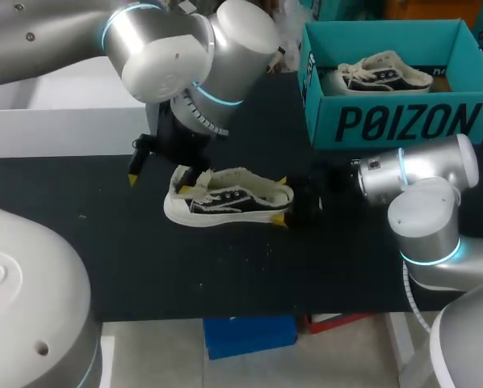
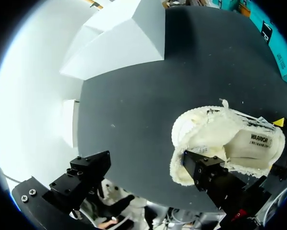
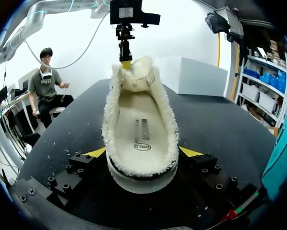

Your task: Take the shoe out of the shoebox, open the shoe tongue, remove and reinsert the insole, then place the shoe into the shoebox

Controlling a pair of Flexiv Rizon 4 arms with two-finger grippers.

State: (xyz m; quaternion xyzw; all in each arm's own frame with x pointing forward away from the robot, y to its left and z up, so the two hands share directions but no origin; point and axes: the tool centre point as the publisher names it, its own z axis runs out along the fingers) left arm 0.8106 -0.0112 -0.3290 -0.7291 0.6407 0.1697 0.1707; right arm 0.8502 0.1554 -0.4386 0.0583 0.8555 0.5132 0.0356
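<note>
Right gripper (image 3: 142, 155) is pinching the shoe (image 1: 229, 198) at its near end, one yellow tip on each side wall. I read that as a clamp, so the shoe can't slide while the other arm works on it. The shoe is out of the box, sole down on the black table (image 1: 225, 275), roughly mid-table, lying lengthwise between my two grippers. The insole (image 3: 139, 129) lies flat inside with fleecy lining all round it. It carries small print and an oval stamp, which I'm noting but not reading off. At the far end of the shoe, the left gripper (image 2: 147, 160) is spread wide. One finger sits in the shoe's mouth against the folded-up lining or tongue, and the other hangs clear over bare table. Likely it's hooking the tongue open rather than gripping anything. I can't tell whether the insole has yet to come out or is already back in. Further back on the left is a white box (image 1: 64, 121), well apart from the shoe. Back right is the teal shoebox (image 1: 399, 121), open-topped, with big dark lettering across its front wall. A second shoe (image 1: 383, 73) lies inside it, so there's room beside that one for the return.
</note>
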